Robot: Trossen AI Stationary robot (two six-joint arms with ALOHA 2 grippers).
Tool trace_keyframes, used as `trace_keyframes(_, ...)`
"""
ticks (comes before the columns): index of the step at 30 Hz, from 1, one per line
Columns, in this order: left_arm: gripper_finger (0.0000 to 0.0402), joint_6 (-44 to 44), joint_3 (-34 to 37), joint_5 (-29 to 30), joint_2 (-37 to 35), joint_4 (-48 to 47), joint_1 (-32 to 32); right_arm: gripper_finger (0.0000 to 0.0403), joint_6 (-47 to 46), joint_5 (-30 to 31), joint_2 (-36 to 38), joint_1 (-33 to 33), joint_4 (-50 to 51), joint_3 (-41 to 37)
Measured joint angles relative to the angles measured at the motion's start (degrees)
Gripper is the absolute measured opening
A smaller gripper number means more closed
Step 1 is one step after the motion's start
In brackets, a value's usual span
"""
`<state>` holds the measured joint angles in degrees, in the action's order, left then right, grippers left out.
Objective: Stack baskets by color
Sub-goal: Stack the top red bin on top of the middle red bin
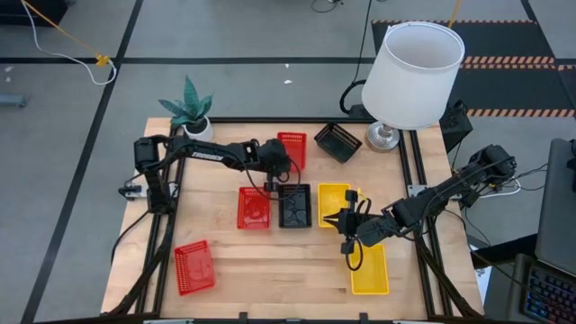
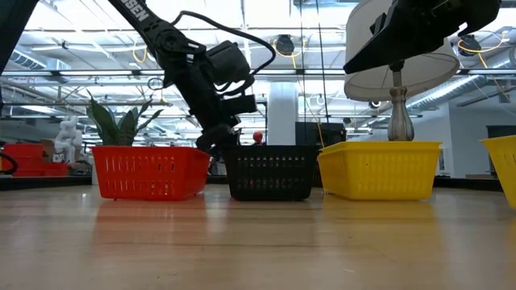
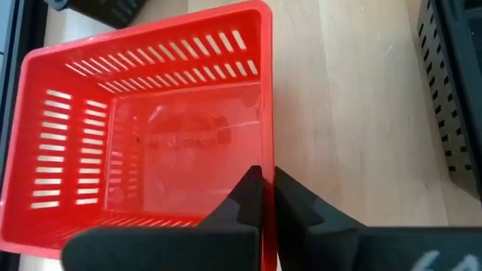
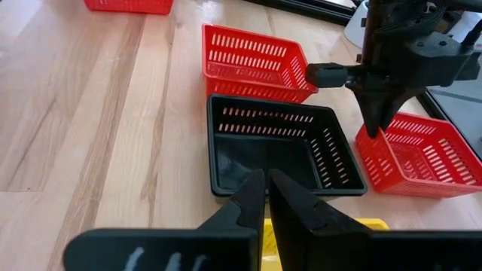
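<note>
A red basket [image 1: 292, 149] stands toward the far middle of the table, with my left gripper [image 1: 286, 171] shut on its near end. In front of it, a red basket [image 1: 254, 208], a black basket [image 1: 294, 205] and a yellow basket [image 1: 333, 203] stand in a row on their bottoms. My right gripper [image 1: 345, 219] hangs shut over the yellow basket's near end and holds nothing. In the right wrist view, the left gripper [image 4: 374, 128] comes down onto the held red basket [image 4: 422, 158]. My left gripper pinches the red basket's near end wall [image 3: 266, 150], the one facing the black basket, close to a corner. One finger [image 3: 245, 197] is inside the basket and the other [image 3: 297, 202] outside. The fingers slant down from the table's left. The basket sits level on the table.
A second black basket [image 1: 337, 141] lies askew at the far side beside a lamp [image 1: 414, 76]. A potted plant [image 1: 189, 108] stands at the far left. Another red basket [image 1: 193, 267] lies near left and another yellow one [image 1: 369, 268] near right, with bare wood between them.
</note>
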<state>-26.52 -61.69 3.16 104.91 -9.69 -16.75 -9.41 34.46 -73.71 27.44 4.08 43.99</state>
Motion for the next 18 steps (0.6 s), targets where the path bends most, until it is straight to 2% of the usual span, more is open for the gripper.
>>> trace_keyframes(6,0.0014,0.0,-0.57,3.19,-4.77,-5.69,1.16,0.0013,0.0,0.0,0.0,0.0,0.04,0.0)
trace_keyframes(14,0.0012,2.33,-0.79,4.0,-17.99,-12.73,5.36,0.0013,-0.24,0.0,0.0,0.0,0.28,0.0)
trace_keyframes(18,0.0008,4.96,-0.79,8.37,-24.55,-18.08,9.31,0.0013,-0.37,0.0,0.0,0.0,0.46,0.0)
